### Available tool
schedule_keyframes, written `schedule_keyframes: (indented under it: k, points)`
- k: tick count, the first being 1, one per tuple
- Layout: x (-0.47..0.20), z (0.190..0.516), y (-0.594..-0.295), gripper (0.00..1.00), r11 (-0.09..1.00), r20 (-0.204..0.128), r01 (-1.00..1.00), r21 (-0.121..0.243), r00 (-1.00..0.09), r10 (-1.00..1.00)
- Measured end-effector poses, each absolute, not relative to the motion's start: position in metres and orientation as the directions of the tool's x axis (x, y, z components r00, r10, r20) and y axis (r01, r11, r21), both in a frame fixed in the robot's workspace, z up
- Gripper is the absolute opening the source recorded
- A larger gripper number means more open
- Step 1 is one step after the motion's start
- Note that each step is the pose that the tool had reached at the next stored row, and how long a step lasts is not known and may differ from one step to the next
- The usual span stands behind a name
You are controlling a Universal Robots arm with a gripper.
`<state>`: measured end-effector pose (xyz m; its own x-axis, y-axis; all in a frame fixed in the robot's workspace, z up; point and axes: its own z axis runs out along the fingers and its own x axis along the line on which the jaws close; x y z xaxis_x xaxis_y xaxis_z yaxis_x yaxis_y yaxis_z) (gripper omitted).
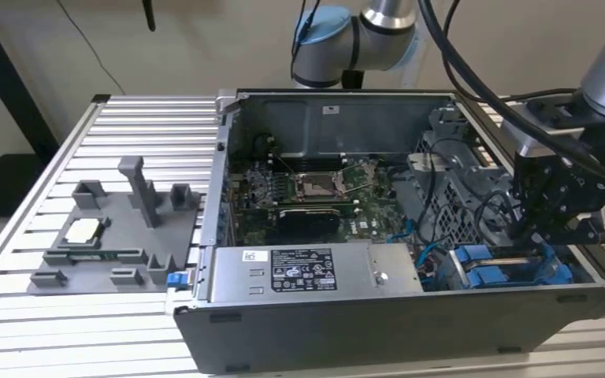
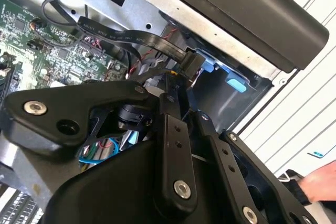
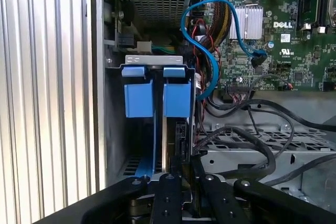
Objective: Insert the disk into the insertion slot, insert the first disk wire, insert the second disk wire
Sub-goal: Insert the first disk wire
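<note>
- The disk [image 3: 176,98], in its blue carrier, stood seated in the slot at the computer case's [image 1: 387,331] corner, on the exterior view's right.
- The pincer [image 1: 539,240] hung down in that bay, drawn narrow, apparently nipping a black plug [image 2: 192,62] on a flat wire.
- Step in hand, by my judgement: a disk wire.
- Seating it would call for a square, gentle push into the disk's socket.

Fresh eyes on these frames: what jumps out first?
The open computer case on the slatted table, motherboard exposed. The gripper hangs in its drive bay at the exterior view's right, by two blue disk carriers standing side by side. A grey parts tray sits at the exterior view's left.
</note>
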<state>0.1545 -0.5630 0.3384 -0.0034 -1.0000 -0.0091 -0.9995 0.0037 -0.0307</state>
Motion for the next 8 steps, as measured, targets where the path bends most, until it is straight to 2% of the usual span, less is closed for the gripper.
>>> schedule_keyframes:
  k: [8]
  points:
    - [0.1547,0.3350,-0.5631,0.19,0.004,-0.010,-1.000,-0.031,-0.004,-1.000]
